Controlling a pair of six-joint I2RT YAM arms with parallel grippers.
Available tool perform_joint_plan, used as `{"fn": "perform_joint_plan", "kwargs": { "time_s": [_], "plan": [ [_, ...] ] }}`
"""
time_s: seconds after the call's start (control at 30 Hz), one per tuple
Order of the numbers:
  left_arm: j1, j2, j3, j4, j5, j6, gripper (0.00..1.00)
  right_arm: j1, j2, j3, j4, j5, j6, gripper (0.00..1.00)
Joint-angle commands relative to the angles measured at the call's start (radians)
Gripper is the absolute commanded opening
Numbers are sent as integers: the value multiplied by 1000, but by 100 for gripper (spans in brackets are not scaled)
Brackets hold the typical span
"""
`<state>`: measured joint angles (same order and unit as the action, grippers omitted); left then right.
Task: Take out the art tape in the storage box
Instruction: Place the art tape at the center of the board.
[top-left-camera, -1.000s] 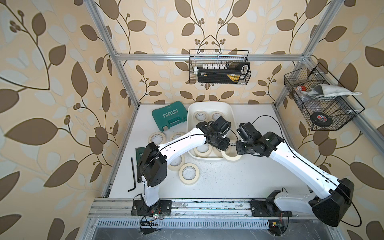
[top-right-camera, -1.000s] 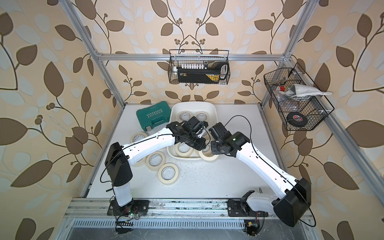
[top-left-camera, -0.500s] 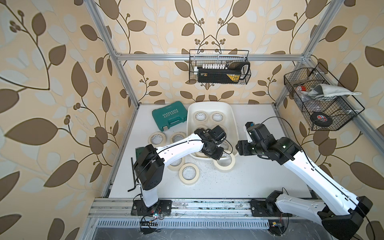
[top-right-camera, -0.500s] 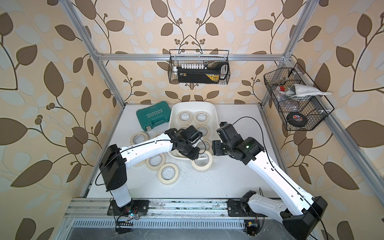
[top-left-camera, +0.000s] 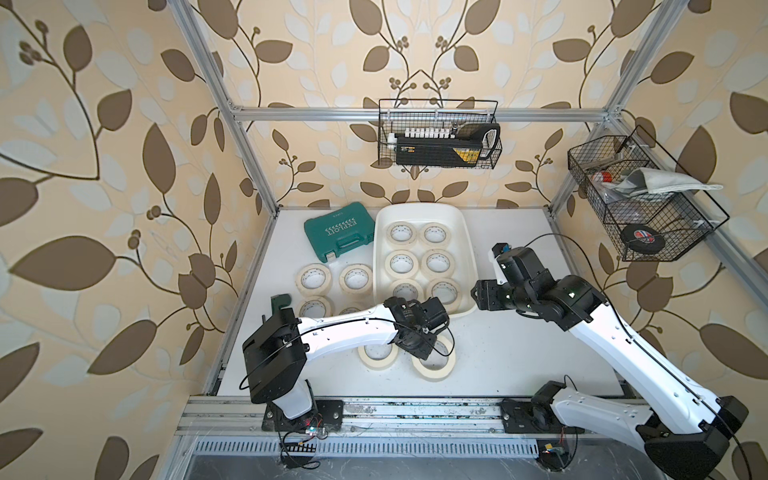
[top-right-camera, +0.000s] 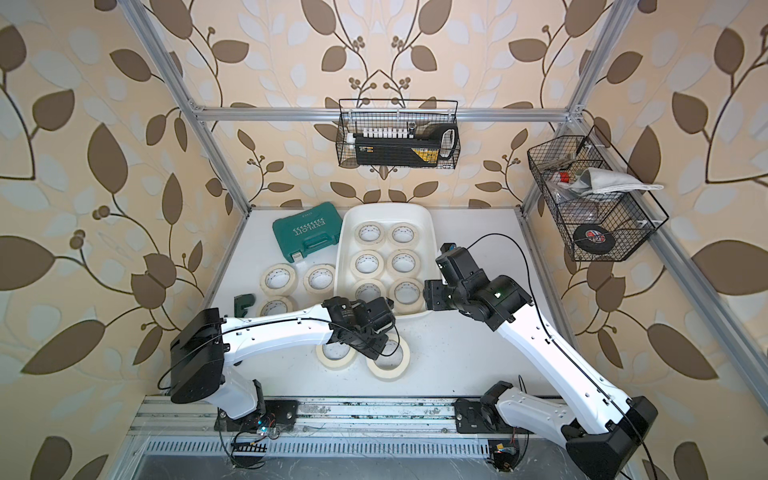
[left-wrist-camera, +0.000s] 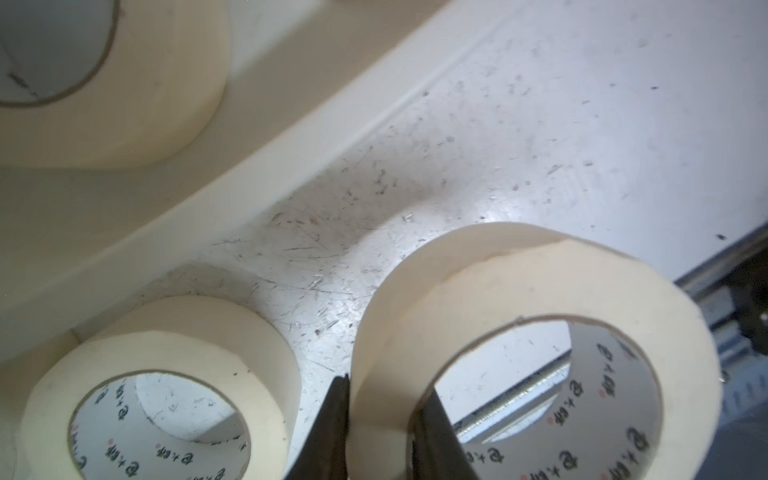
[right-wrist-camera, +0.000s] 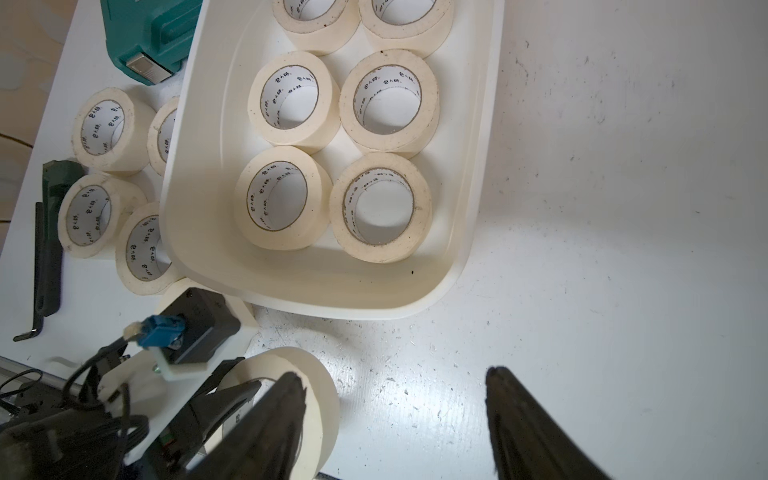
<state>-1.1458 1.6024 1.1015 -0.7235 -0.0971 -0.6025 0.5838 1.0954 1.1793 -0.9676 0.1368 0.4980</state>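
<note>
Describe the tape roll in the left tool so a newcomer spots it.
Find the white storage box on the table; two cream rolls are just outside its near end. The held roll is the one nearer the right arm, and unlike its neighbour it has the left tool pinching its wall.

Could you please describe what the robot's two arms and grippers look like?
The left arm and right arm have white tapered shells with boxy black joint housings and thin black cables. The left gripper and right gripper have slim, pointed black fingers. The left wrist carries a blue plug.
</note>
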Motion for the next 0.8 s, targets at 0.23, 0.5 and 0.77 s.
{"fn": "perform_joint_plan", "kwargs": {
  "time_s": [0.23, 0.5, 0.77],
  "plan": [
    [-2, 39, -43, 85, -147, -172, 0, -9, 3, -33, 17, -16, 17, 71],
    [-2, 101, -29, 107, -184, -234, 0, -18, 11, -51, 32, -32, 23, 71],
    [-5, 65, -41, 71, -207, -240, 37, -21, 0, -56, 32, -32, 25, 71]
  ]
}}
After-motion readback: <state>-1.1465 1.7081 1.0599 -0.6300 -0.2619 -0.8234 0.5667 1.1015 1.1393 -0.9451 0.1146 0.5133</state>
